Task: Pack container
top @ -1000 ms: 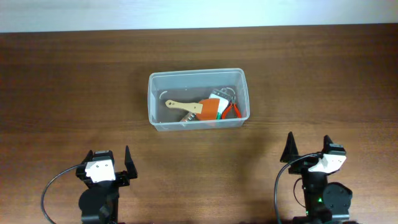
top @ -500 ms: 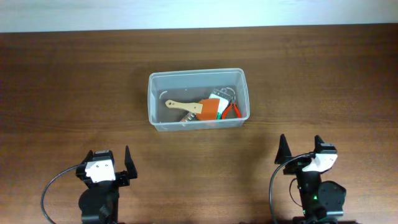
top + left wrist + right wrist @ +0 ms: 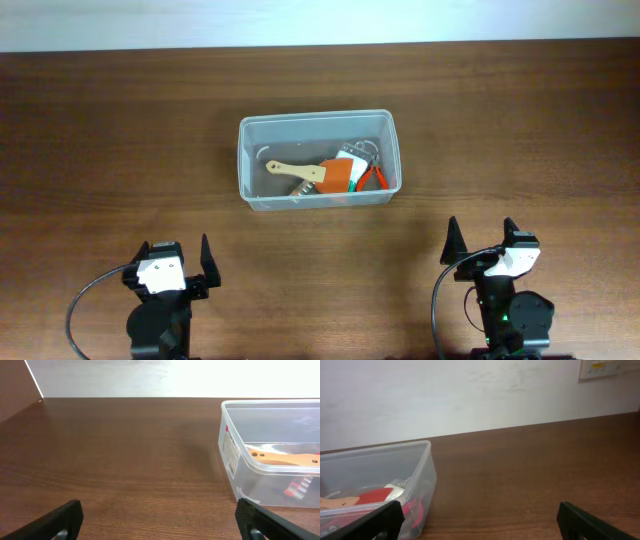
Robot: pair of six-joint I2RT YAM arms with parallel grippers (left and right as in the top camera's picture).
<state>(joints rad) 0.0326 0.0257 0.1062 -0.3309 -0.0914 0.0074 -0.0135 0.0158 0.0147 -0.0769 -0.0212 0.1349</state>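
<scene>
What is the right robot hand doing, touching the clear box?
Apart. The overhead view shows a stretch of table between the right gripper and the container.

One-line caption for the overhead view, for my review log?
Container with tools inside on the table; left gripper and right gripper sit open and empty, well short of it.

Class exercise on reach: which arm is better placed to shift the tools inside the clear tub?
Right, probably: the tools lie at the container's right end, nearer the open right gripper; the left gripper faces the emptier end.
</scene>
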